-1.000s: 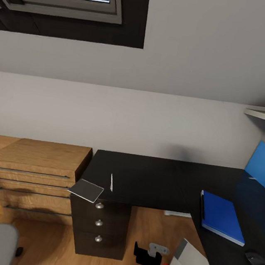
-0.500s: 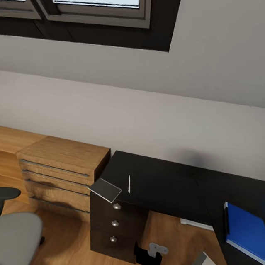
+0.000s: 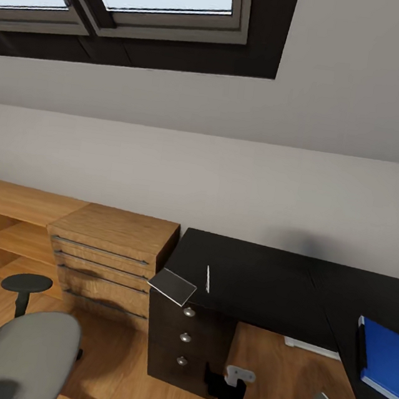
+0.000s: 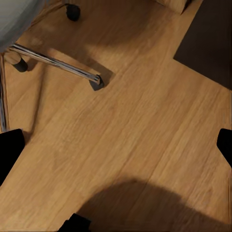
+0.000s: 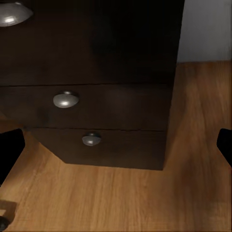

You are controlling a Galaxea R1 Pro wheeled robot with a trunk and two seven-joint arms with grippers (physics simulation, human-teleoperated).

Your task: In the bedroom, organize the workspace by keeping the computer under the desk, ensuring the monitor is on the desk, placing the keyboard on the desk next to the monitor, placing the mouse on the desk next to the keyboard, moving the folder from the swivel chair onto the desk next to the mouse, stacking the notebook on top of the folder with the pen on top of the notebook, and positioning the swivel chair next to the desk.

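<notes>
Panning left, the head camera slides the whole scene rightward: the folder (image 3: 386, 359) now sits at the right edge on the desk (image 3: 258, 283), the swivel chair (image 3: 12, 351) grows at lower left. Centre frame, the notebook (image 3: 173, 286) overhangs the desk's corner beside the pen (image 3: 208, 279); a clumsy nudge could tip it off.

Left wrist: chair base (image 4: 58, 63) upper left, left gripper (image 4: 116, 147) fingertips spread.

Right wrist: desk drawers (image 5: 92, 96) ahead; right gripper (image 5: 116, 145) likewise spread, notebook somewhere above it.
</notes>
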